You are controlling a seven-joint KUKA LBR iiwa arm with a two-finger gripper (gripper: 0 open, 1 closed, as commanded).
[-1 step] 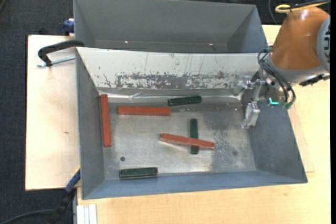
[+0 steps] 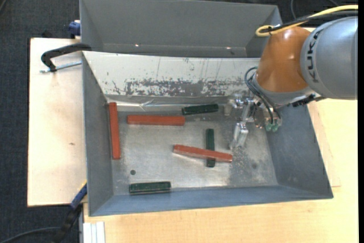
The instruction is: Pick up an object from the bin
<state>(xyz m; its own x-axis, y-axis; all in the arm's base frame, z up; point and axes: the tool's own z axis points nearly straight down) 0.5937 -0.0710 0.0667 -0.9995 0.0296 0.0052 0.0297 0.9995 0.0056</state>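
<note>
— Jaws, spread or closed?
— Cannot tell. The gripper point(image 2: 240, 142) hangs low over the bin's point(image 2: 296, 148) floor, right of the frame's centre.
— Nearest thing?
— A long red bar point(image 2: 196, 151), its right end just beside the gripper, lying across a dark green bar point(image 2: 209, 138).

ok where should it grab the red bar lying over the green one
Probably the left half, from straight above, closing across its narrow width. The red bar crosses over the green bar nearer its right end, so the left half has bare floor on both sides.
</note>
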